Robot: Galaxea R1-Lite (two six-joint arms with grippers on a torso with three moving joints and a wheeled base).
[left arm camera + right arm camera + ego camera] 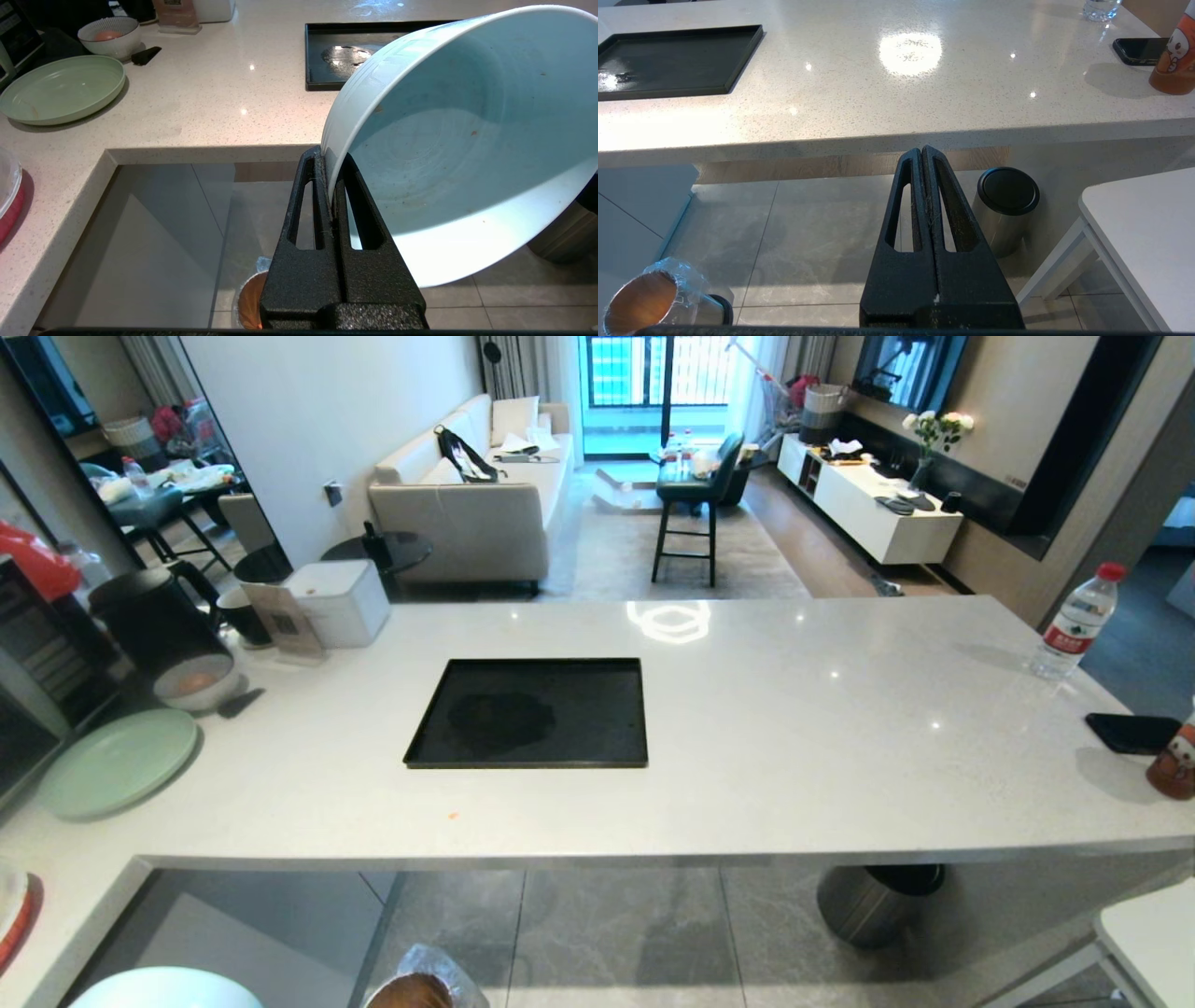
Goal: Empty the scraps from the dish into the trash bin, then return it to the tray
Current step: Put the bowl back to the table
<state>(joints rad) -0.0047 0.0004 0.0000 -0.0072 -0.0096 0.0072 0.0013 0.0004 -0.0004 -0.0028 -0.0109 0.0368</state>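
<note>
Left gripper (329, 177) closed on the rim of the dish (467, 140), one finger outside the wall and one inside, so the rim pinched between both fingers. Dish tilted on its side, opening turned toward the wrist camera, pale inside visible with only a few tiny specks; no scraps seen in it. Dish held in the air off the near edge of the counter (210, 102), above the floor tiles. Below the fingers, and partly hidden behind the gripper body, the trash bin (250, 298) on the floor, with brownish inside and crinkly clear liner. Beyond the fingertips, on the counter, the tray (322, 70), flat and black, with nothing standing on it, only a shiny wet patch on its surface.

Right gripper (923, 154) fully closed, fingers pressed together, holding nothing. Ahead of its fingertips the counter edge; below and to one side of the fingers a dark-grey bin (1004, 205) with black lid standing on the floor, well apart from the small trash bin.

In the head view, neither gripper visible; only a part of the light-blue dish rim at the lower edge, with the trash bin just beside it.

Also on the counter: a pale-green plate (60, 88), a greyish-white bowl (110, 35), a water bottle (1074, 621), a black phone (1132, 733). One small orange crumb (453, 816) near the front edge of the counter.
</note>
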